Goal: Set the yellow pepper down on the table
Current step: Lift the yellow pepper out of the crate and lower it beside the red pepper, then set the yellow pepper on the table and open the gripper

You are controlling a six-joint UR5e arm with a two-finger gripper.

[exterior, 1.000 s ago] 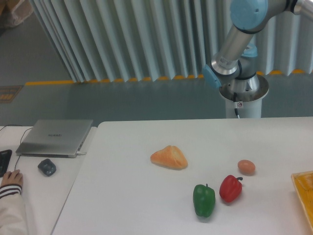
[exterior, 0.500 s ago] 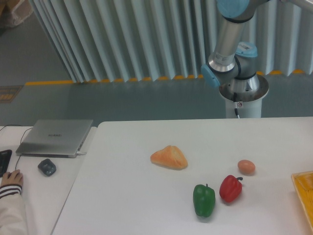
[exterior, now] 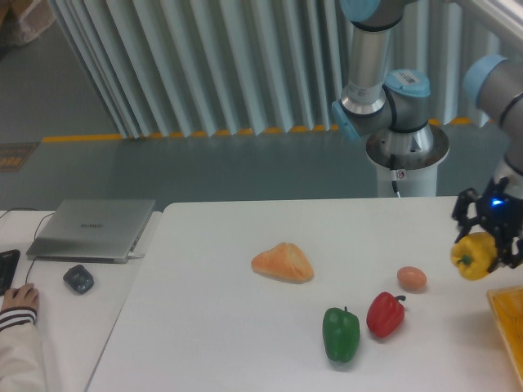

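Observation:
The yellow pepper (exterior: 473, 256) hangs above the right side of the white table (exterior: 212, 327), held between the black fingers of my gripper (exterior: 484, 245), which is shut on it. It is glossy and lobed, and it is clear of the tabletop. The arm comes down from the upper right. On the table, left of and below the held pepper, lie a small orange-brown egg (exterior: 412, 278), a red pepper (exterior: 385, 314) and a green pepper (exterior: 341, 333).
A bread roll (exterior: 283, 264) lies mid-table. A yellow tray (exterior: 511, 314) sits at the right edge, just below the gripper. The robot base (exterior: 406, 155) stands behind the table. A side desk holds a laptop (exterior: 92, 229) and mouse (exterior: 78, 278), with a person's hand (exterior: 18, 300).
The gripper has come into view at the right edge, carrying the yellow pepper. The arm's upper links have swung to the left. The things on the table have not moved.

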